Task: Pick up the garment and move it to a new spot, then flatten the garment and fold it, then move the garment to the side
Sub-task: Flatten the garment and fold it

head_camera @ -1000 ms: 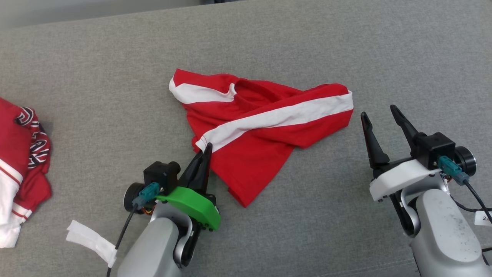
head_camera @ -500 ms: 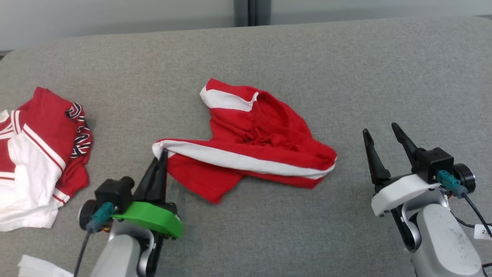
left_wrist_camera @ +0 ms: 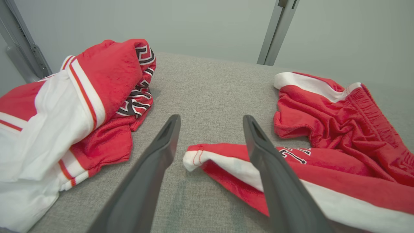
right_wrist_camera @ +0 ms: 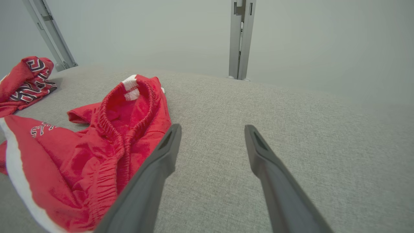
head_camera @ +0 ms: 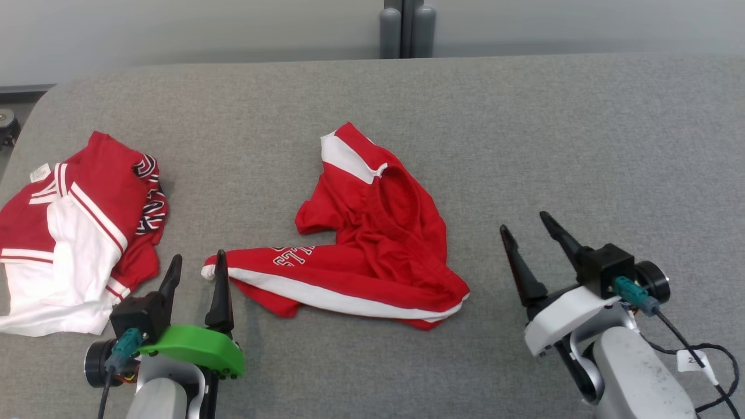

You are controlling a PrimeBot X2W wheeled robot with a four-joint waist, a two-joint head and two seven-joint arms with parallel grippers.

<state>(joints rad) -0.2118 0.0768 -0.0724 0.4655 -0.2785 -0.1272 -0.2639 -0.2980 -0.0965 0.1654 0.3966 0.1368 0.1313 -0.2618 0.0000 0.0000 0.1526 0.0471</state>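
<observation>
The garment (head_camera: 378, 244) is a pair of red shorts with white side stripes and white lettering, lying crumpled in the middle of the grey padded table (head_camera: 553, 145). My left gripper (head_camera: 198, 257) stands open just at the garment's white-edged left corner and holds nothing. In the left wrist view that corner (left_wrist_camera: 194, 155) lies on the table between the spread fingers of the left gripper (left_wrist_camera: 211, 117). My right gripper (head_camera: 524, 222) is open and empty, to the right of the garment and apart from it. In the right wrist view the garment (right_wrist_camera: 106, 145) lies left of the right gripper (right_wrist_camera: 212, 126).
A second red and white garment (head_camera: 75, 233) lies heaped at the table's left end, close to my left gripper. The table's rounded left edge (head_camera: 29, 116) is near it. A grey post (head_camera: 407, 26) stands behind the far edge. Bare grey table stretches to the right.
My left gripper has opened and let go of the garment's white-striped corner, which now rests on the table. The head view has shifted, and the garment lies more spread out.
</observation>
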